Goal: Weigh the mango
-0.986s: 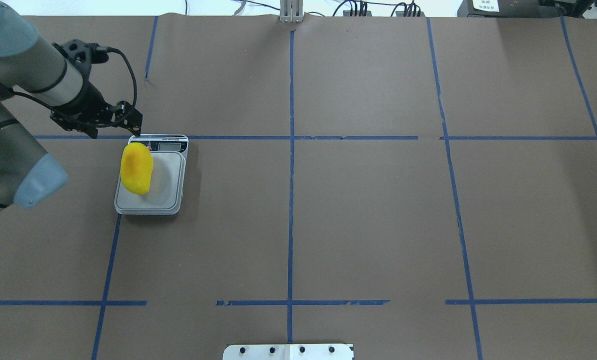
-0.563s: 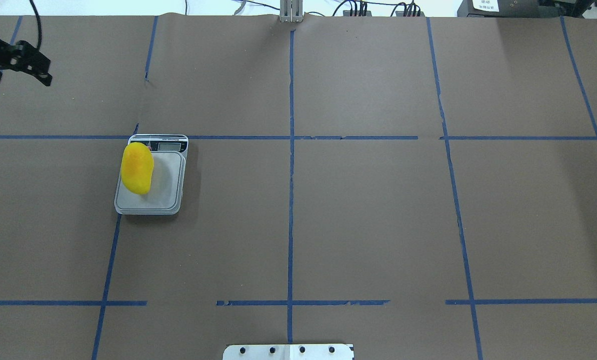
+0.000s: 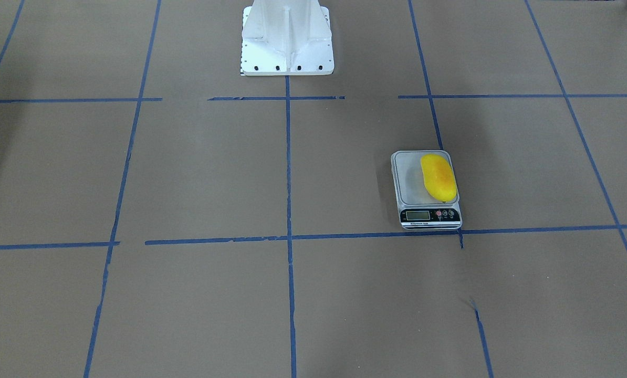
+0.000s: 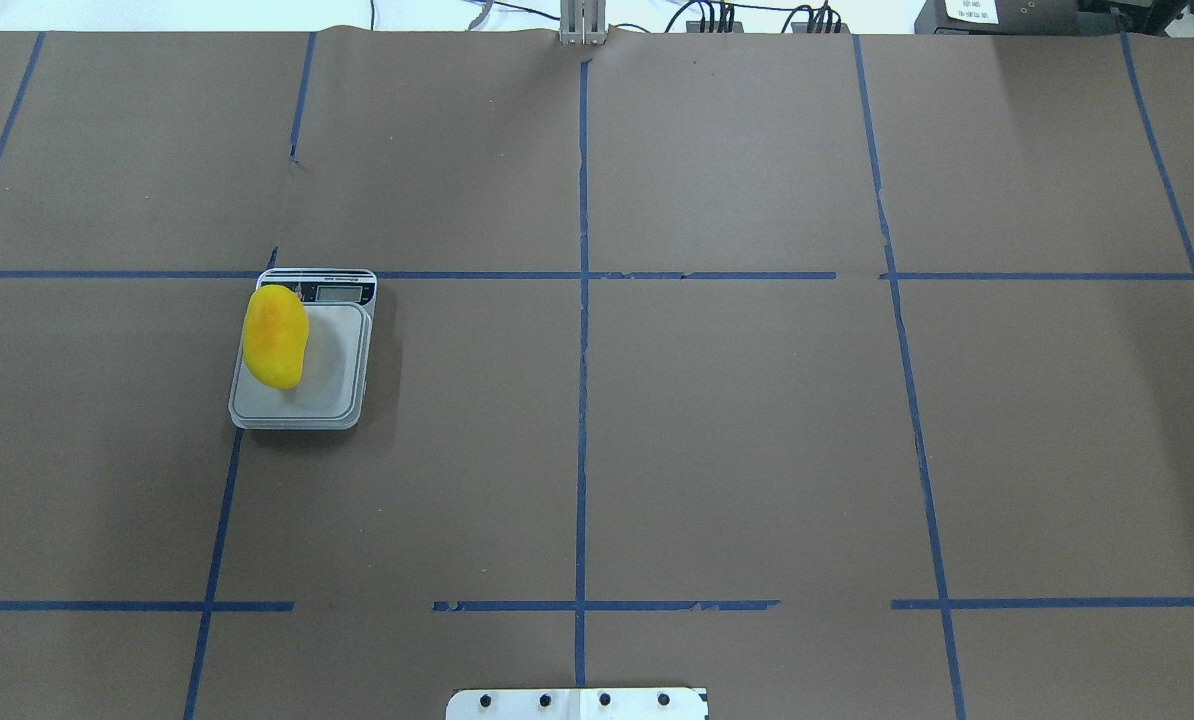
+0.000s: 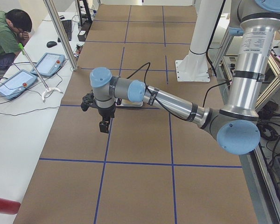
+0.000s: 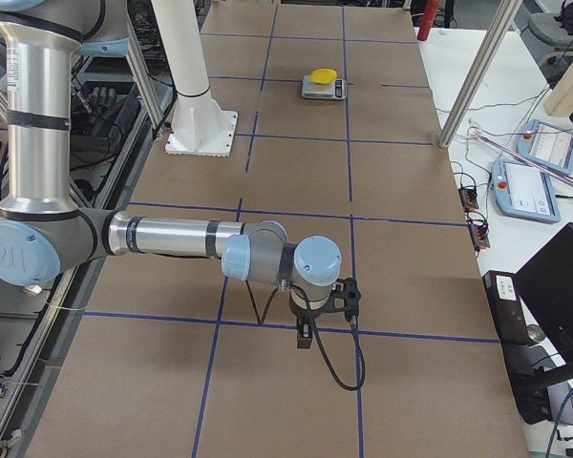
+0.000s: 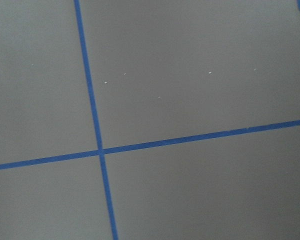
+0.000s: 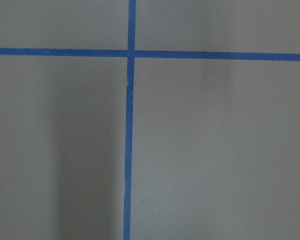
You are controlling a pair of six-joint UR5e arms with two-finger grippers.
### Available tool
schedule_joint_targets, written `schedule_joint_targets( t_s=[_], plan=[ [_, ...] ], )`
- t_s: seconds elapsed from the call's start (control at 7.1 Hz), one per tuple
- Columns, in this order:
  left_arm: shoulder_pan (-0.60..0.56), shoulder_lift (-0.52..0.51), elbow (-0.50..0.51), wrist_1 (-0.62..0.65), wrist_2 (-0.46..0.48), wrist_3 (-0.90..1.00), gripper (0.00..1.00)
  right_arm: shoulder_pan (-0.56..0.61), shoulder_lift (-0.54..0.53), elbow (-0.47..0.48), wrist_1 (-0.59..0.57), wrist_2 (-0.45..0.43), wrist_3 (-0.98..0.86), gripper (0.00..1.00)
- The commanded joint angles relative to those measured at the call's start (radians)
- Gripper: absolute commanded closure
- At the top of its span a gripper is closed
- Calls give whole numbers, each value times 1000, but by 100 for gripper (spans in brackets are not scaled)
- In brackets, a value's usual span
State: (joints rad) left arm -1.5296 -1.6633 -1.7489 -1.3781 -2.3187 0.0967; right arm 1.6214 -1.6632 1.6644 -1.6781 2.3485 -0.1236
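The yellow mango [image 4: 274, 337] lies on the left half of the small grey scale [image 4: 332, 375], its tip near the display; it also shows in the front view [image 3: 439, 177] and, far off, in the right side view [image 6: 322, 75]. No gripper touches it. My left gripper [image 5: 103, 127] shows only in the left side view, hanging over the table paper well away from the scale; it is open. My right gripper [image 6: 304, 336] shows only in the right side view, low over the paper at the table's other end; it is open too. Both wrist views show only brown paper and blue tape.
The white robot pedestal [image 3: 287, 37] stands at the table's robot side. An operator [image 5: 4, 37] sits at a side bench with pendants [image 5: 49, 63]. Aluminium posts [image 5: 60, 32] stand at the table's far edge.
My left arm pulled back from beside the scale to the far left and has left the overhead view. The mango and scale have not moved.
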Motion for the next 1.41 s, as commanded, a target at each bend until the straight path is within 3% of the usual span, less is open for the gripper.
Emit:
schedule_joint_targets(
  t_s=[0.0, 0.28, 1.27],
  plan=[
    [-29, 62, 60, -31, -8, 78, 0, 0, -1, 0, 0, 0, -1, 0],
    [-29, 120, 104, -160, -30, 80, 0, 0, 0, 0, 1, 0, -1, 0],
    [-46, 128, 120, -179, -34, 87, 0, 0, 0, 0, 2, 0, -1, 0]
  ],
)
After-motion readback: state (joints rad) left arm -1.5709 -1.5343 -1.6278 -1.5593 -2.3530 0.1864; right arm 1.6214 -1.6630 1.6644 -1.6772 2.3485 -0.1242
